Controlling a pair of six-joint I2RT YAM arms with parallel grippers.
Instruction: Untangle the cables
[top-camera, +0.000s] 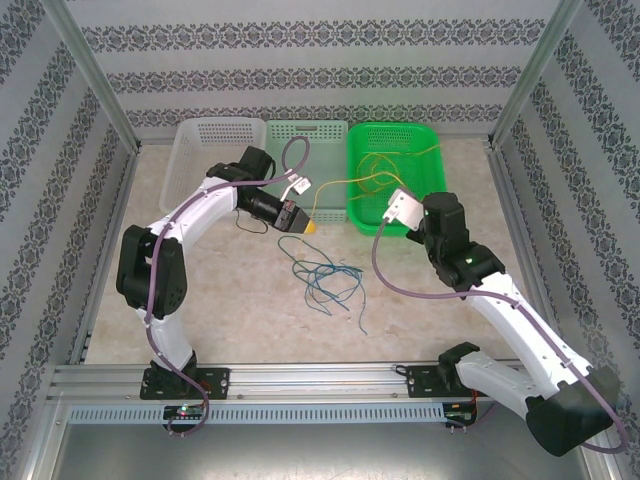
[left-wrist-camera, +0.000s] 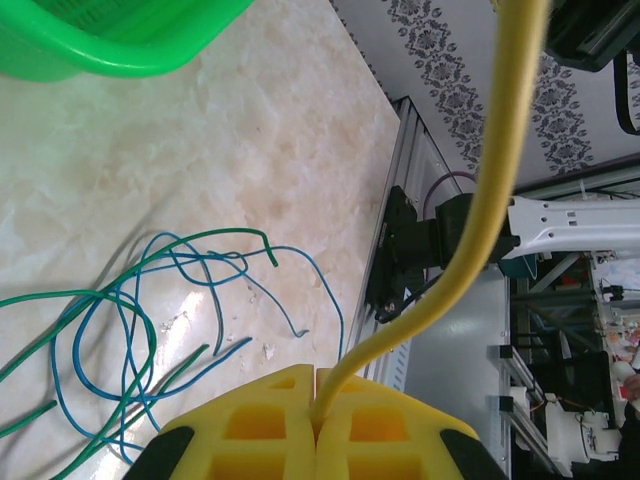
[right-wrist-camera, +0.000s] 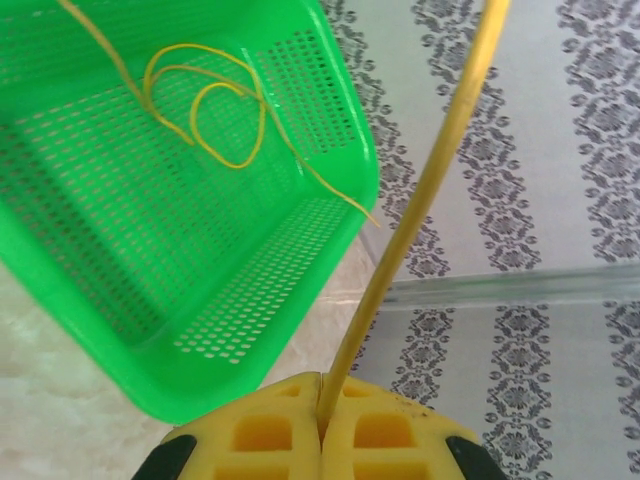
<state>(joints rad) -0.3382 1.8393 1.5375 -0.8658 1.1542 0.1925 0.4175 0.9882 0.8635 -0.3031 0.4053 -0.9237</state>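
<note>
Left hand (left-wrist-camera: 316, 385): clenched on a yellow cable (left-wrist-camera: 497, 170), just left of the green basket (top-camera: 395, 128) and above the bench (top-camera: 220, 300).
Right hand (right-wrist-camera: 320, 385): also clenched on a yellow strand, at the green basket's near edge. Whether it is the same strand as the left hand's cannot be told.
In the basket: more yellow loops (top-camera: 375, 170) lie curled inside the green basket, with one strand running out over its left wall toward the left hand.
On the bench: the blue and green cables (top-camera: 320, 275) lie in a loose flat tangle, nearer than the green basket and to its left. Neither hand touches them.
Handling: the cables look light, thin and springy. They will likely keep their curls, slip through a weak pinch, and snag on each other or on the basket's holes.
Where to hold: probably near a free end, drawing out one strand slowly so the loops open instead of tightening.
</note>
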